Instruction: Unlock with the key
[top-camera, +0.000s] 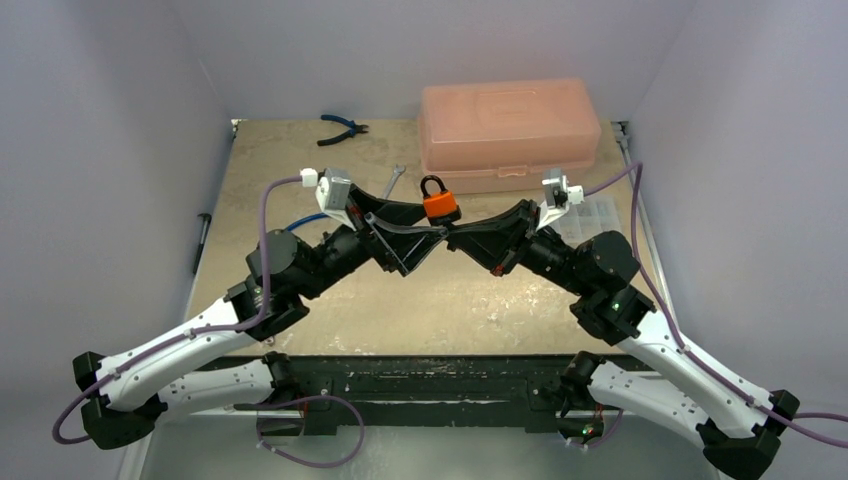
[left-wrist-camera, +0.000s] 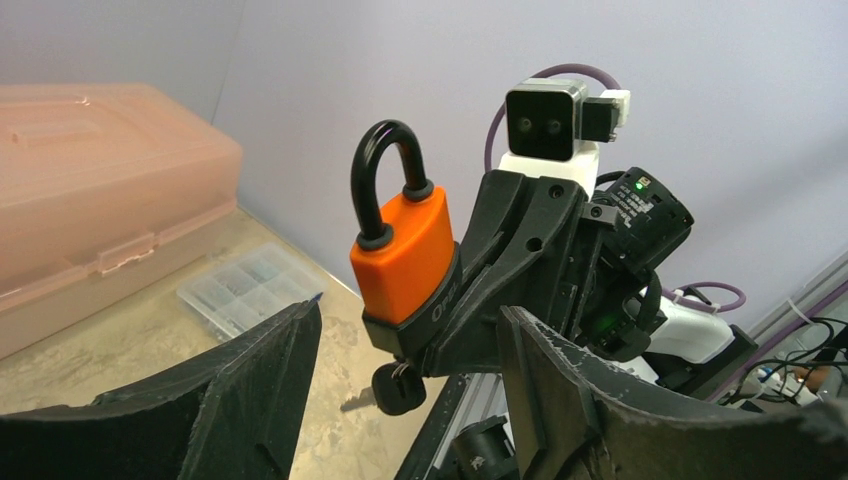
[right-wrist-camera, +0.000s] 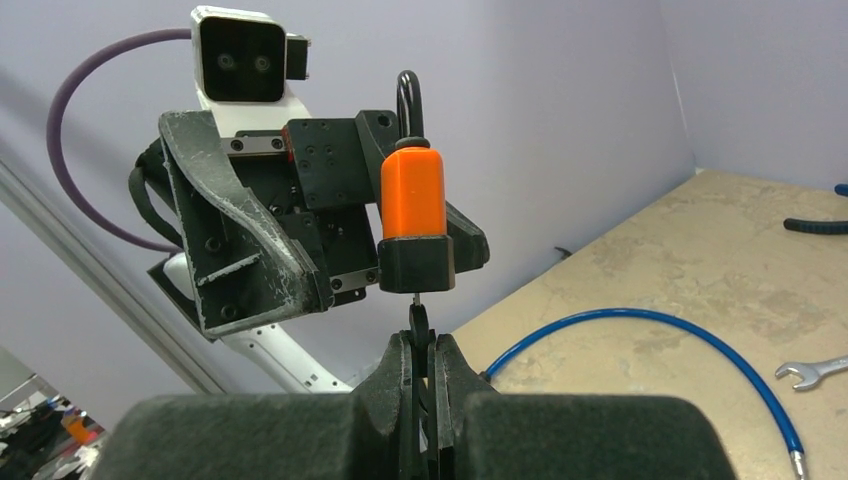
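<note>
Workspace: the table (top-camera: 500, 300) is walled on the left, back and right, and the near edge carries the arm bases. A pink toolbox (top-camera: 510, 125) sits against the back wall, right of centre. Its front edge is close behind the spot where the two arms meet. A clear organiser box (top-camera: 592, 215) lies just in front of the toolbox's right end, partly under the right wrist. Blue-handled pliers (top-camera: 340, 128) lie at back left. A wrench (top-camera: 394, 180) and a blue cable (top-camera: 298, 222) lie near the left wrist. Bare tabletop shows from the grippers down to the near edge, between the two forearms. Each elbow stands apart from its side wall.

Padlock (top-camera: 440, 205): orange body with a black base, up in the air over the table centre, upright. The shackle (left-wrist-camera: 385, 165) is on top, both legs seated in the body.

Right gripper (right-wrist-camera: 421, 345): clenched, jaws nearly together, pinching the head of the key (right-wrist-camera: 417, 322). The key blade runs straight up into the underside of the padlock.

Left gripper (left-wrist-camera: 410, 312): released, fingers (left-wrist-camera: 250, 400) spread far wider than the padlock. The padlock lines up with the gap between them. Neither finger touches it.
</note>
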